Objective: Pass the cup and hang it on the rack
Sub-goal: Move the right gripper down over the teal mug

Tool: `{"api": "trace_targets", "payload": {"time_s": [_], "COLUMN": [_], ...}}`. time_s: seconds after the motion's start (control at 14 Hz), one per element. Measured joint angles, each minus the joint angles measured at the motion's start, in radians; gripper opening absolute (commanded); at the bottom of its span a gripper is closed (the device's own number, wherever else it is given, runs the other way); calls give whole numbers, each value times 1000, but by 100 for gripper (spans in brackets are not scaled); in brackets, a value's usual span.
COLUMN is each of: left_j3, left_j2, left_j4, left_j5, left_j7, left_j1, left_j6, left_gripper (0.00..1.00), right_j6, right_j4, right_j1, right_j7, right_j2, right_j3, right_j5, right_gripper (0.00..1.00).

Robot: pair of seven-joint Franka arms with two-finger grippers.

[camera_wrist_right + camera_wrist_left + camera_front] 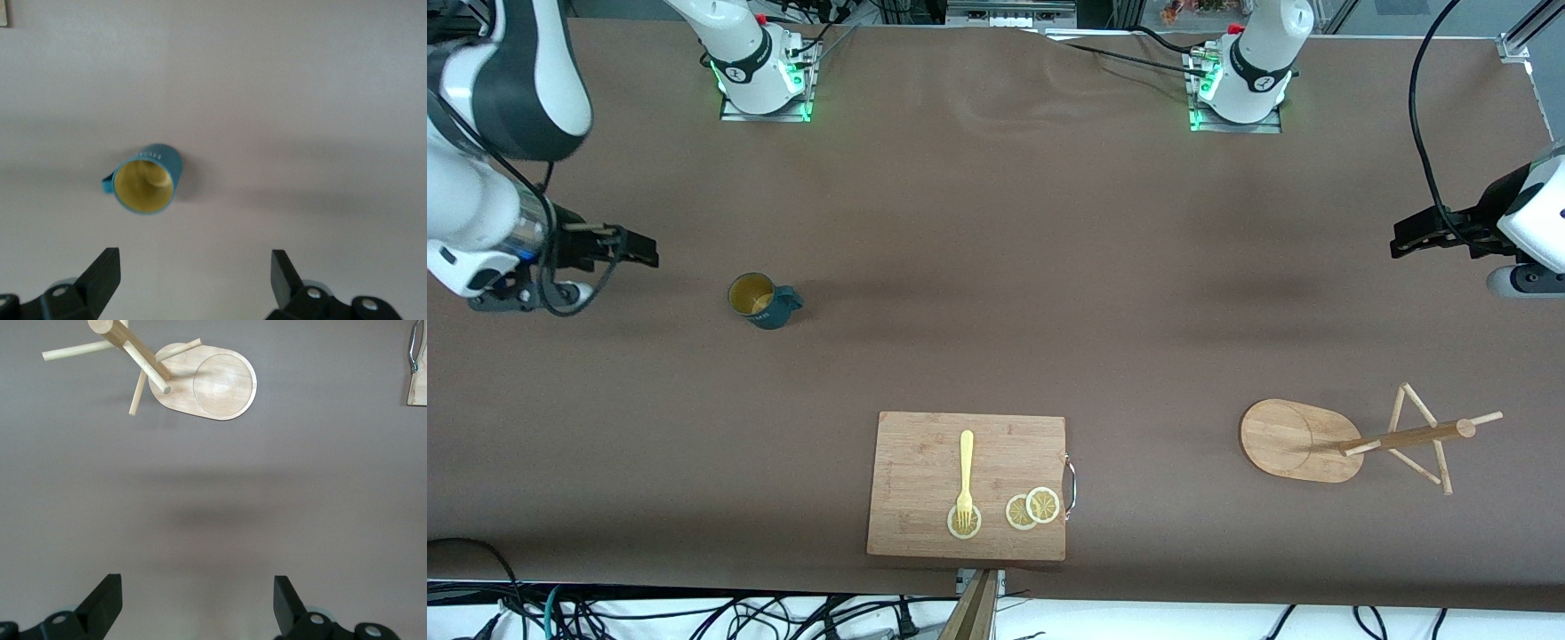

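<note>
The dark teal cup [760, 300] stands upright on the brown table toward the right arm's end, showing its yellowish inside. It also shows in the right wrist view [145, 187]. My right gripper [640, 249] is open and empty over bare table beside the cup, apart from it; its open jaws show in the right wrist view [193, 280]. The wooden rack [1369, 440] stands on its oval base toward the left arm's end and shows in the left wrist view [200, 380]. My left gripper [1405, 240] is open and empty over bare table, well away from the rack [198, 603].
A wooden cutting board [967, 444] lies near the front edge, mid-table, with a yellow fork [965, 471] and lemon slices [1033, 508] on it. Its corner shows in the left wrist view [419, 383]. Cables hang along the table's front edge.
</note>
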Motion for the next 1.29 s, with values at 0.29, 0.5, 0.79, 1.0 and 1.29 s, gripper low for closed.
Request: {"api": "trace_targets", "payload": {"time_s": [0.29, 0.5, 0.79, 1.0, 1.29], "left_j3": [-7, -8, -10, -10, -7], "left_j2": [4, 6, 6, 6, 6], "left_j4": [0, 0, 0, 0, 0], "left_j5": [0, 0, 0, 0, 0], "left_j7": [0, 0, 0, 0, 0], "left_j1": [-4, -4, -5, -4, 0], "left_j6": [0, 0, 0, 0, 0], "left_gripper": [100, 100, 100, 100, 100], "right_j6": [317, 508, 691, 734, 779], "right_j4": [-217, -361, -474, -489, -491], "right_j1": [19, 19, 19, 19, 20], "right_j7": [1, 2, 2, 2, 3], "right_j2": [24, 24, 28, 47, 96], "right_j3": [27, 35, 35, 35, 36], "right_j5": [0, 0, 0, 0, 0], "right_gripper": [100, 100, 100, 99, 41]}}
